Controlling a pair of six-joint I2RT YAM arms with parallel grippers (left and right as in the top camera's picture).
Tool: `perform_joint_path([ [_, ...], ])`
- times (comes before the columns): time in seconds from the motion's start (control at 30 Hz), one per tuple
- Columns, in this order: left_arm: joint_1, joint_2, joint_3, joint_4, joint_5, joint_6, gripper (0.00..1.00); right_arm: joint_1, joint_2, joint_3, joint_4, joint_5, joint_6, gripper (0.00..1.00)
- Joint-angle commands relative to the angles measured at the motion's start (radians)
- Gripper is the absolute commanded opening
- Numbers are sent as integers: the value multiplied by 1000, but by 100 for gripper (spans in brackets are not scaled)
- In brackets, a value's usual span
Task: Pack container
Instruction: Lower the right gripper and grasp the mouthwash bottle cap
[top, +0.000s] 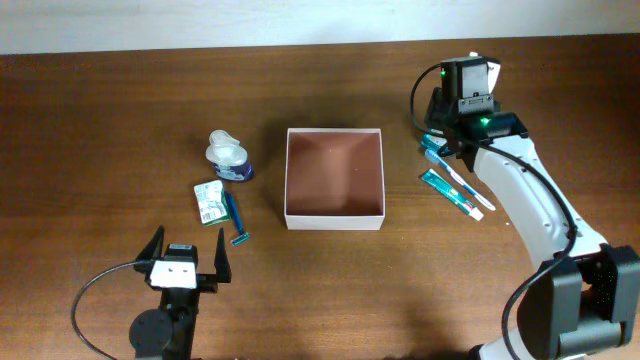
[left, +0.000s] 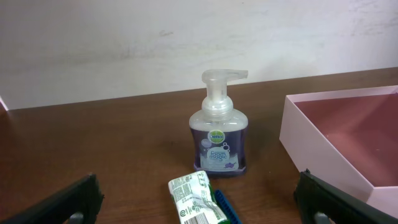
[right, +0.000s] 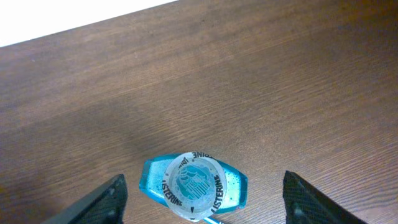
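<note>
The container (top: 335, 221), a square shallow box with white walls and a reddish-brown inside, sits mid-table and holds nothing; its left corner shows in the left wrist view (left: 314, 152). My left gripper (top: 187, 262) is open and empty near the front left, facing a green-white packet (left: 194, 198) and a soap pump bottle (left: 217, 134). My right gripper (right: 205, 205) is open, its fingers either side of and above the white cap of an upright teal Listerine bottle (right: 194, 182). In the overhead view the right gripper (top: 455, 135) hangs over that bottle at the back right.
The soap pump bottle (top: 228, 155), the packet (top: 209, 202) and a blue stick-like item (top: 236, 220) lie left of the container. A teal toothpaste tube and a toothbrush (top: 455, 190) lie right of it, beside the right arm.
</note>
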Motion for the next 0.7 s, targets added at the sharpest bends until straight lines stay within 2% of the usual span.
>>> perform_joint_path([
  [0.0, 2, -6, -3, -4, 14, 12, 99, 4, 33, 17, -2, 19, 31, 67],
  [0.1, 2, -6, -3, -4, 14, 12, 99, 4, 43, 16, -4, 19, 31, 57],
  [0.33, 2, -6, -3, -4, 14, 11, 99, 3, 44, 17, -3, 20, 30, 48],
  [0.67, 2, -6, -3, -4, 14, 12, 99, 1, 44, 17, 15, 28, 27, 48],
])
